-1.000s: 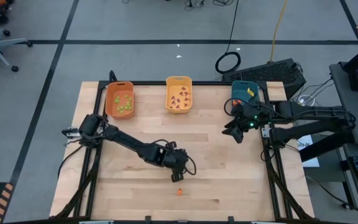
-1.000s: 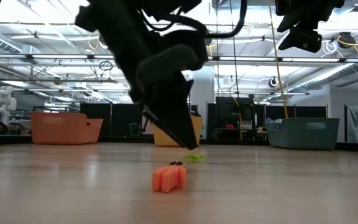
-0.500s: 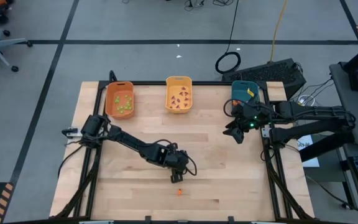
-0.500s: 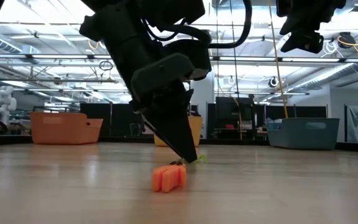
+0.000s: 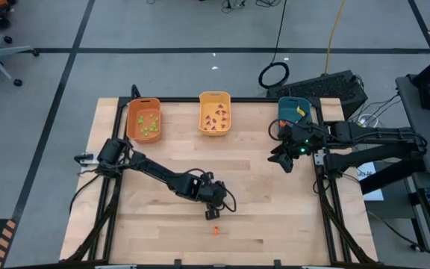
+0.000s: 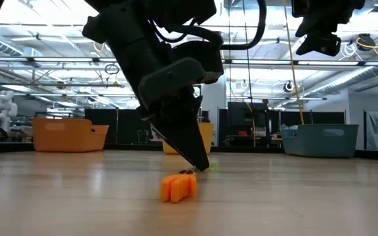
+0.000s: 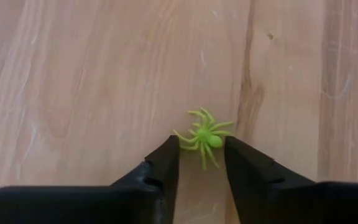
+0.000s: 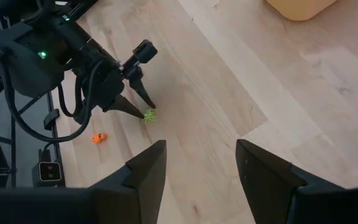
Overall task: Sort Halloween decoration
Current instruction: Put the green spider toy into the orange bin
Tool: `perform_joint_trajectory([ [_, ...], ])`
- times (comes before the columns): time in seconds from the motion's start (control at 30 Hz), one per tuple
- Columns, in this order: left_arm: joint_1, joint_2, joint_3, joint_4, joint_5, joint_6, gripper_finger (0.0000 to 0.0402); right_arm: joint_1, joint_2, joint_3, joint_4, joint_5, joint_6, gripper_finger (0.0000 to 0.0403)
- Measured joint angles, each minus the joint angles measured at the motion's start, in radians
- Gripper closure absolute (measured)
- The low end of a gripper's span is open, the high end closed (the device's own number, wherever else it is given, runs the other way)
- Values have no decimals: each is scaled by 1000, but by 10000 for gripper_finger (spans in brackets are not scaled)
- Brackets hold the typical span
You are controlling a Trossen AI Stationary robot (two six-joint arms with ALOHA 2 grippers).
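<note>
High view: my left tool (image 5: 213, 214) is down on the counter (image 5: 260, 194) near the front centre; an orange trinket (image 5: 216, 231) lies just nearer than it. The right tool (image 5: 282, 161) waits far right by the teal bin (image 5: 293, 112).

Low view: the left tool tip meets the wood just beyond the orange trinket (image 6: 178, 186), at the green spider (image 6: 210, 166).

Left wrist view: the spider (image 7: 204, 137) sits just past my fingertips (image 7: 169, 152), body on the gap line. Fingers apart, not yet clamped.

Right wrist view: right fingers (image 8: 148, 165) apart, empty; I judge the left arm far nearer.
</note>
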Motion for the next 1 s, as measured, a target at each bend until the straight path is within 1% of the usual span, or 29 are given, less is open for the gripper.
perform_joint_trajectory([
  [0.07,-2,0,0,2,0,0,301,0,0,0,0,1,-2,225],
  [0.23,-2,0,0,3,1,-3,349,0,0,0,0,46,-2,225],
  [0.47,-3,0,0,5,2,-3,396,0,0,0,0,48,-2,225],
  [0.9,-3,-15,16,2,12,-4,401,0,0,0,-5,48,-2,225],
  [1.0,-3,-37,17,6,11,-11,401,0,0,0,-8,73,-1,225],
])
